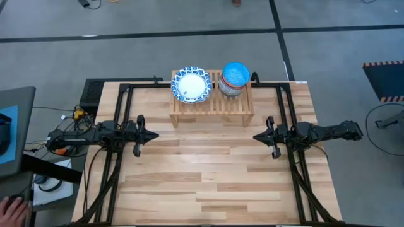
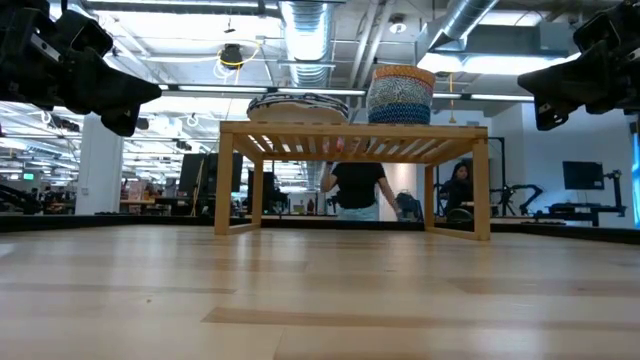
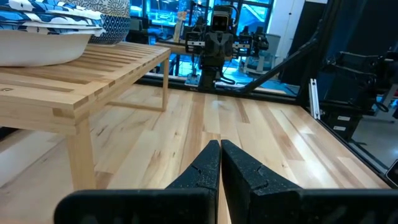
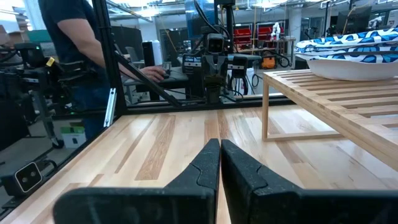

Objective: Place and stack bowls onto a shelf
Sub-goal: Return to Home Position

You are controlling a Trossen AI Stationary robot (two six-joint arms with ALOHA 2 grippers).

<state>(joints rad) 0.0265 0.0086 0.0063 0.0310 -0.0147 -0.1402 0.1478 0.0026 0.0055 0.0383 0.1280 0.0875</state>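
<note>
On the light-wood slatted shelf [image 1: 211, 104] at the table's far middle stand two stacks of bowls. The left stack [image 1: 190, 85] is of wide white bowls with blue patterned rims; the right stack [image 1: 235, 78] is of smaller bowls with a bright blue one on top. Both stacks rest by their bases on the slats. My left gripper [image 1: 155, 134] is shut and hangs level over the table's left side, pointing right. My right gripper [image 1: 255, 136] is shut and hangs level over the right side, pointing left. Neither holds anything.
Bare wooden tabletop [image 1: 208, 176] lies between the two grippers and toward the near edge. Black frame rails [image 1: 120, 101] run along the table's sides. A person [image 2: 357, 186] stands in the room behind the shelf; a hand [image 1: 12, 205] shows at the lower left.
</note>
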